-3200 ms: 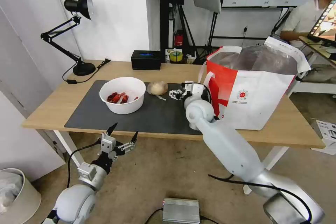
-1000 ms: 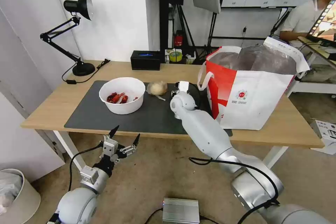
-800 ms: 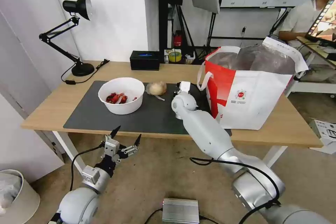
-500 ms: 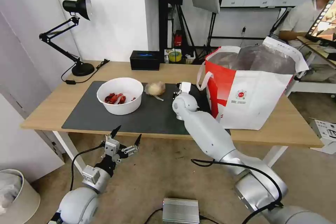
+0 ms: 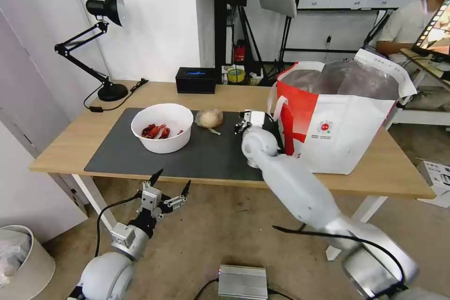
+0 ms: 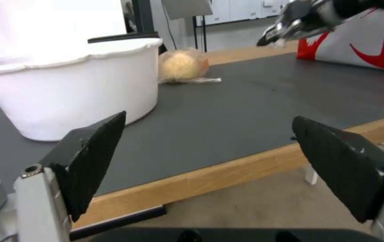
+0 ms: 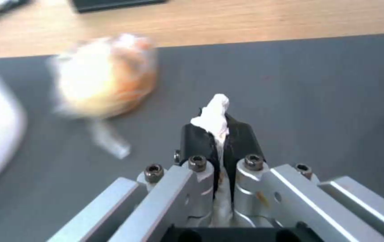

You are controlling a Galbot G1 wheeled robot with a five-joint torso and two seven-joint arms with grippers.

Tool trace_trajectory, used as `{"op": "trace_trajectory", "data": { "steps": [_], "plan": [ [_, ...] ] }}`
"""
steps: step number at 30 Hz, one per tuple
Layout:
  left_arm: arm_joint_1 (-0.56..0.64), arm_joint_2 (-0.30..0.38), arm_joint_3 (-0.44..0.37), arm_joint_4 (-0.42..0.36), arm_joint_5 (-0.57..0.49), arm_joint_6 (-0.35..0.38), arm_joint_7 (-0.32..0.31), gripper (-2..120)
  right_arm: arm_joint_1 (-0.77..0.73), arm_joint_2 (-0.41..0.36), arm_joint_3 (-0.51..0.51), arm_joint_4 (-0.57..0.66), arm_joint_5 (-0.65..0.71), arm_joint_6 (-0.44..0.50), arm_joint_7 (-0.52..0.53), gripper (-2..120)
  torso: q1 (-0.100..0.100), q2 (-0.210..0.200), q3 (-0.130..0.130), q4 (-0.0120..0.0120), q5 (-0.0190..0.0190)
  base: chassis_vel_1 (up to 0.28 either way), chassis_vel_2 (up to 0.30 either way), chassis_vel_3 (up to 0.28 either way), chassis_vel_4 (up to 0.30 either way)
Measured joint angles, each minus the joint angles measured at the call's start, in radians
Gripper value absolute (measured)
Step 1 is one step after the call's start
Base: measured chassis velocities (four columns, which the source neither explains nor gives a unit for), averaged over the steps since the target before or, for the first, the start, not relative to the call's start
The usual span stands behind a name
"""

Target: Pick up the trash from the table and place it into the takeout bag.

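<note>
Trash on this table [image 5: 70, 140] is a mixed lot, so each piece wants its own grip. Right gripper [image 7: 216, 134] sits low-centre in the right wrist view, jaws clenched on the small white tissue ball [image 7: 213, 116]; a tuft of it pokes out past the fingertips. Looks feather-light, soft and crushable, so a pinch anywhere should hold it, though I'd guess a loose shred could tear off.

In the head view that gripper [image 5: 243, 124] is mid-frame over the dark grey mat [image 5: 206, 154], just beside the takeout bag [image 5: 337, 126] at right of centre. The bag is boxy, white with a red side panel, foil-lined, mouth open at the top, floppy loop handle.

The beige plastic-wrap ball [image 5: 209, 117] lies on the mat just left of the gripper: crinkly, glossy, probably slippery and springy, with a loose tail trailing out. Squeezing the body seems safer than grabbing the tail.

Left of centre is the white round bowl [image 5: 162, 127] with red shellfish scraps. Smooth, stiff-looking wall, likely thin plastic and the heaviest bit here. I'd take it by the rim and keep it level.

Left gripper [image 5: 165, 190] is held in front of the table's front edge, lower left, jaws spread wide and empty.
</note>
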Motion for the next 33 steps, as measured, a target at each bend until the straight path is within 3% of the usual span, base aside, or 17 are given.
{"op": "trace_trajectory", "data": {
  "steps": [3,5,13,15,17,25,33],
  "plan": [
    [0.002,0.0,-0.001,0.0,0.0,0.0,0.0,100,-0.018,-0.023,-0.001,0.05,0.015,-0.005,0.0,1,0.0,0.0,0.0,-0.0002,0.0,0.0,0.0,0.0,0.0],
    [0.005,-0.001,-0.003,-0.002,0.001,-0.001,-0.001,100,-0.083,-0.096,-0.003,0.223,0.068,-0.017,-0.001,1,0.0,0.0,0.0,-0.0002,-0.0001,0.0,0.0,0.0,0.0],
    [0.007,-0.002,-0.002,-0.006,0.003,-0.002,-0.001,100,-0.161,-0.185,0.021,0.464,0.104,-0.021,-0.031,1,0.0,0.0,0.0,-0.0003,0.0,0.0,0.0,0.0,0.0],
    [0.013,-0.003,-0.002,-0.01,0.007,-0.002,-0.002,100,-0.153,-0.229,0.075,0.583,0.108,-0.021,-0.046,1,0.0,0.0,0.0,-0.0003,-0.0002,0.0,0.0,0.0,0.0],
    [0.017,-0.004,-0.003,-0.013,0.008,-0.002,-0.003,100,-0.126,-0.26,0.11,0.624,0.114,-0.021,-0.051,1,0.0,0.0,0.0,-0.0003,-0.0001,0.0,0.0,0.0,0.0],
    [0.018,-0.007,0.004,-0.014,0.014,-0.001,-0.003,100,-0.004,-0.428,0.263,0.607,0.164,-0.048,-0.045,1,0.0,0.0,0.0,-0.0003,-0.0002,0.0,0.0,0.0,0.0],
    [0.013,-0.009,0.016,-0.011,0.018,-0.001,-0.004,100,-0.015,-0.494,0.302,0.566,0.248,-0.135,0.077,1,0.0,0.0,0.0,-0.0004,-0.0001,0.0,0.0,0.0,0.0]
  ]
}}
